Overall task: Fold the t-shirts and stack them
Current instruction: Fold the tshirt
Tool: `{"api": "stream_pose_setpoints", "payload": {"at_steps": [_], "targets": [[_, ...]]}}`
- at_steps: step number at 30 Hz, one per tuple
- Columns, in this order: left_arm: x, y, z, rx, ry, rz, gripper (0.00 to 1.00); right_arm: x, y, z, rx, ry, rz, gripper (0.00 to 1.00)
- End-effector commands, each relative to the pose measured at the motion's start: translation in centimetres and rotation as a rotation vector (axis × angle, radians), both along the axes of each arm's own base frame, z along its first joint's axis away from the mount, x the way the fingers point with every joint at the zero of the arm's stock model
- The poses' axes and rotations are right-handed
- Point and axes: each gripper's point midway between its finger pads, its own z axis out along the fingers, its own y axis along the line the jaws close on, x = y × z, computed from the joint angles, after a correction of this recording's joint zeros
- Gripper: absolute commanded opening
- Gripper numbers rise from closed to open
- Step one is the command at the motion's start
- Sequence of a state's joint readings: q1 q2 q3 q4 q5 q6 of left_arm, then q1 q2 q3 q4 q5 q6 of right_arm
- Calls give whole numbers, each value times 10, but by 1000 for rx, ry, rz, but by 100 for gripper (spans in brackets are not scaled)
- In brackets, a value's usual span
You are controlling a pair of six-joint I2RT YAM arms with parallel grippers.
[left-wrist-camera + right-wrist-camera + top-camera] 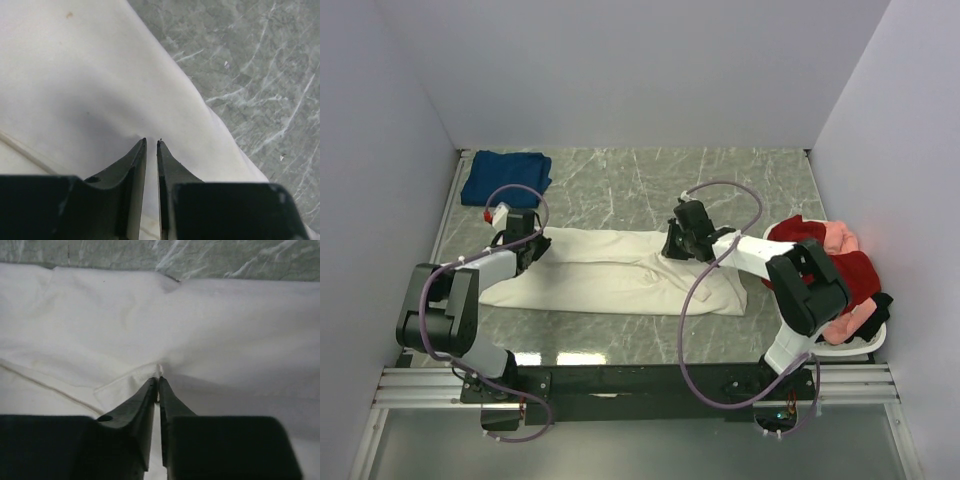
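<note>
A cream-white t-shirt (610,272) lies spread lengthwise across the middle of the table. My left gripper (533,245) sits at its far left edge, and my right gripper (672,246) at its far edge towards the right. In the left wrist view the left gripper (151,141) is closed to a thin slit on the cream cloth (75,75). Through the right wrist camera, the right gripper (158,379) pinches a small ridge of the same cloth (225,325), near a hem. A dark blue t-shirt (505,178) lies folded at the back left.
At the right edge, a white basket (868,340) holds a heap of red (850,275), pink (840,238) and black (872,303) cloth. Grey marble tabletop (650,180) shows behind the shirt. White walls close in the back and both sides.
</note>
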State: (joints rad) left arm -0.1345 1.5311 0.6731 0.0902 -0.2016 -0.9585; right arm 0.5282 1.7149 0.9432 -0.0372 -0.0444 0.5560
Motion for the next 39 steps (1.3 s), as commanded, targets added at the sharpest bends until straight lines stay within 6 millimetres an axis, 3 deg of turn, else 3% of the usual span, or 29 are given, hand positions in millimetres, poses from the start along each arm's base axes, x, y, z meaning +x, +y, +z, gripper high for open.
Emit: {"api": "stream_pose_setpoints", "payload": {"at_steps": [1,6,13,17,22,23,26,29,33,35,39], "targets": [[8,-3,21,0,-69,-24,20,-7,12,28,26,-69,24,12],[8,-5,25,-2,-75,-37,20,-30,26,44,73,-80,72,3],[7,-7,30,-10,-88,-47,20,-72,54,41,101,-61,159,1],[7,-9,32,-15,-95,-58,20,-86,70,33,89,-41,202,8],[6,-11,35,-8,-100,-80,22,-95,74,35,83,-38,210,40],[6,-11,37,-9,-104,-83,22,-94,74,46,101,-61,209,43],[7,-15,40,-16,-116,-103,24,-95,63,66,99,-98,177,50],[7,-19,43,-24,-126,-133,25,-89,36,75,47,-120,80,50],[2,-31,47,-6,-126,-188,26,-76,-6,69,77,-87,-59,50],[-4,-34,45,-5,-120,-201,26,-80,-19,53,99,-39,-93,50],[-27,-44,32,4,-84,-234,25,-65,-45,33,122,7,-194,50]]}}
